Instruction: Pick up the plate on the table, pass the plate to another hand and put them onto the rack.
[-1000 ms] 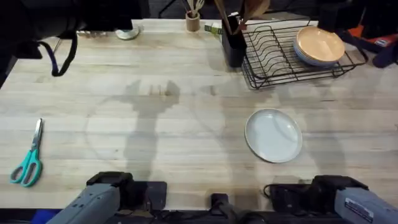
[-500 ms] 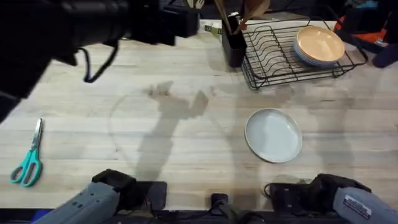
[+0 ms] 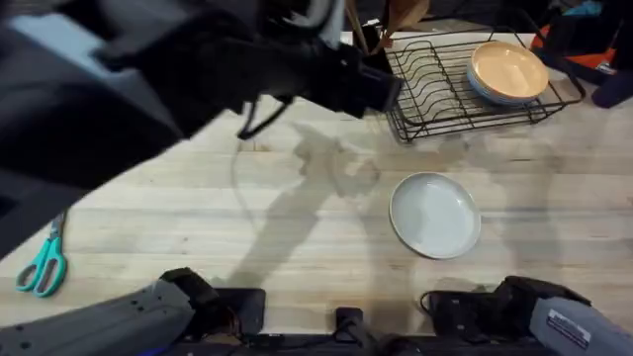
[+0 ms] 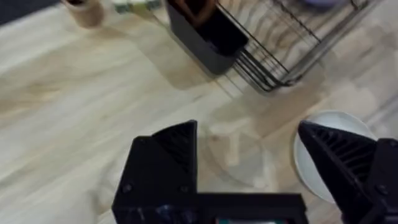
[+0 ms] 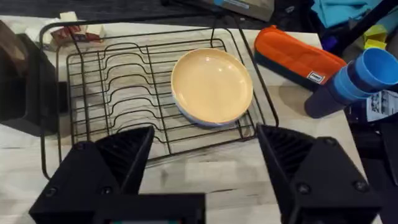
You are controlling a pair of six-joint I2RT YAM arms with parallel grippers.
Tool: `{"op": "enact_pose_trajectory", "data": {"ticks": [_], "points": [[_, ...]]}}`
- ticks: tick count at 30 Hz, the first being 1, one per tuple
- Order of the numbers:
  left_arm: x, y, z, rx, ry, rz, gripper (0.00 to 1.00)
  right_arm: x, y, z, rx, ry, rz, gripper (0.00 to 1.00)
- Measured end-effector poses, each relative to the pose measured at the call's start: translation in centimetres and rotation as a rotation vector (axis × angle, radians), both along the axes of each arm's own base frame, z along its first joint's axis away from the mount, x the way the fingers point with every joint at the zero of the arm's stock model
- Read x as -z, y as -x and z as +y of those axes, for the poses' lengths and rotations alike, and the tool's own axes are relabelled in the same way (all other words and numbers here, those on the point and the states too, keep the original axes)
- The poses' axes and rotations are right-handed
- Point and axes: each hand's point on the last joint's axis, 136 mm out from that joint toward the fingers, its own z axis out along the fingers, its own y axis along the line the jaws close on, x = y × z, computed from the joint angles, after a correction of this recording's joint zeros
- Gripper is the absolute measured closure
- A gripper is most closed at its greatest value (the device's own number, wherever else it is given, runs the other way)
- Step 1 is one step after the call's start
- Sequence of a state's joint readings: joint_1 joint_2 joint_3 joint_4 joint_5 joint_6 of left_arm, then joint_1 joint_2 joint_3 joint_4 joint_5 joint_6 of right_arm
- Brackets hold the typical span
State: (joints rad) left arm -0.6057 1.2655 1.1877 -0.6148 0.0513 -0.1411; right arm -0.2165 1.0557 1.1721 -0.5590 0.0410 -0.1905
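The left arm [image 3: 129, 89] is right under the overhead camera, so it's a big dark blur from 9 to 12 o'clock, covering the table's [image 3: 297, 247] far-left stretch and part of the scissors [image 3: 42, 265]. In the left wrist view the plate [image 4: 317, 155] is half behind a finger [image 4: 348, 162], and the rack [image 4: 292, 43] runs off the frame.

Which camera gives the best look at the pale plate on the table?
The overhead view: the plate lies whole and unobstructed on the table. The left wrist view catches an edge of it behind the left hand.
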Motion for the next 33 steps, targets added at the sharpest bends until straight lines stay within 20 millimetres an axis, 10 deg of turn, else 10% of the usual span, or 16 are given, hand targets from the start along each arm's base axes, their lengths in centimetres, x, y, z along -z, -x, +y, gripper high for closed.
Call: {"op": "enact_pose_trajectory", "data": {"ticks": [16, 33], "points": [[5.4, 2.8, -5.5, -0.031, 0.035, 0.236, 0.006, 0.0, 0.0, 0.0, 0.0, 0.0, 0.0, 0.007], [10.6, 4.9, -6.8, -0.023, -0.072, 0.383, 0.006, 0.0, 0.0, 0.0, 0.0, 0.0, 0.0, 0.007]]}}
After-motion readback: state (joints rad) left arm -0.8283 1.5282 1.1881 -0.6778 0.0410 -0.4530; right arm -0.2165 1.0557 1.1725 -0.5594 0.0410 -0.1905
